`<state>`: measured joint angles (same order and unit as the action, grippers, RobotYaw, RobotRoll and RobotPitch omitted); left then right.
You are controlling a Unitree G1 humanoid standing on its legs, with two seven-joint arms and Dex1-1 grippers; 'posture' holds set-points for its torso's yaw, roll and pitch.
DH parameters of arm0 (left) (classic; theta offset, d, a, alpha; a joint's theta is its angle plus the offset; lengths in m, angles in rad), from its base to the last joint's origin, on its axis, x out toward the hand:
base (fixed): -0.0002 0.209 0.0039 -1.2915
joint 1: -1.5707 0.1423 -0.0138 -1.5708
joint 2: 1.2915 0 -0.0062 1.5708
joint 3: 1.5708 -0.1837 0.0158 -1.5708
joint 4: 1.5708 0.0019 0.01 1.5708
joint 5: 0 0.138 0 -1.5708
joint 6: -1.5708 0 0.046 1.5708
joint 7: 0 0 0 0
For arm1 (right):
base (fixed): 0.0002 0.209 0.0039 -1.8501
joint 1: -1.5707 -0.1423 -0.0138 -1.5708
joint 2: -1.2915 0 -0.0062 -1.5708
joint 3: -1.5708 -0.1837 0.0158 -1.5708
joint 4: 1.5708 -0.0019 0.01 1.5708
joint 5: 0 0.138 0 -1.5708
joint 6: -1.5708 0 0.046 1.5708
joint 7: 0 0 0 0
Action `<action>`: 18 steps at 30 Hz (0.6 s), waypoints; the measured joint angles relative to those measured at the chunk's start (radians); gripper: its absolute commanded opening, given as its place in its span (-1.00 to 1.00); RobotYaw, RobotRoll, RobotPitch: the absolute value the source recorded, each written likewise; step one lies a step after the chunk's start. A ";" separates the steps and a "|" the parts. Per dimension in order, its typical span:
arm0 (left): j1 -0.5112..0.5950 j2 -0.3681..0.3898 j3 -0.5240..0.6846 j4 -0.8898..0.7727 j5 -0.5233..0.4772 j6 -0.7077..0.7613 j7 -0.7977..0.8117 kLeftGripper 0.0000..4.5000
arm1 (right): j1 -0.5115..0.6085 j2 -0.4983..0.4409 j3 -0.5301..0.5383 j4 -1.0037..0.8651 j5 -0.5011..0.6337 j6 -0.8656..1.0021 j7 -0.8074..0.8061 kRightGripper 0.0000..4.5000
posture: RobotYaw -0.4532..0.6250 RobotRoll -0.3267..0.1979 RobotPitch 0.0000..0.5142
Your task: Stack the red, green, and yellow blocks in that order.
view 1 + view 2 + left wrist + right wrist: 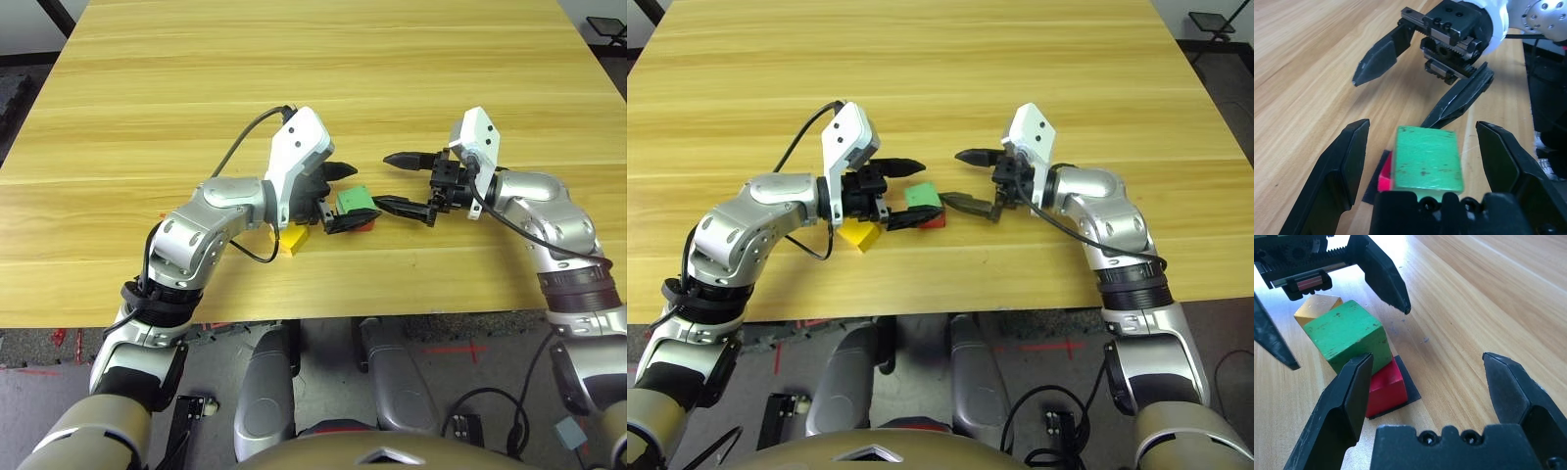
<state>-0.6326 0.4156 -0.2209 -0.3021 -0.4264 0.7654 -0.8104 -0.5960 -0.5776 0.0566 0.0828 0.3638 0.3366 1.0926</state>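
Green (1347,338) sits on red (1383,391) between our wide-open, empty left claw (343,199) and right claw (402,183); yellow (293,239) behind left claw, grab it next.

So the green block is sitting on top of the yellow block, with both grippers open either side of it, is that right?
Not quite. The green block sits on the red block, not the yellow one; the right wrist view shows this. The yellow block lies on the table behind them. Both the left gripper and right gripper are open.
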 measured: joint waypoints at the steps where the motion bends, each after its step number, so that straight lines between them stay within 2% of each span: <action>1: 0.000 -0.002 0.000 -0.002 -0.011 0.004 -0.002 0.97 | 0.000 -0.001 0.000 0.000 0.000 -0.002 0.002 1.00 | 0.30 0.33 -0.12; 7: -0.021 0.020 0.011 -0.005 -0.029 0.010 -0.013 0.97 | 0.000 -0.033 -0.004 0.003 0.001 -0.011 0.022 1.00 | 0.30 0.34 -0.12; 15: -0.076 0.046 0.031 0.120 0.025 -0.087 -0.027 0.97 | 0.015 -0.037 -0.004 -0.003 0.004 -0.010 0.041 1.00 | 0.30 0.34 -0.11; 17: -0.077 0.074 0.032 0.132 0.024 -0.094 -0.051 0.97 | 0.016 -0.052 -0.004 -0.003 0.004 -0.010 0.055 1.00 | 0.30 0.32 -0.11; 18: -0.074 0.112 0.034 0.143 0.025 -0.103 -0.079 0.97 | 0.016 -0.074 -0.005 -0.002 0.004 -0.010 0.065 1.00 | 0.30 0.31 -0.10</action>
<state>-0.7069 0.5278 -0.1873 -0.1587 -0.4014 0.6625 -0.8891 -0.5804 -0.6520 0.0512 0.0804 0.3673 0.3262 1.1581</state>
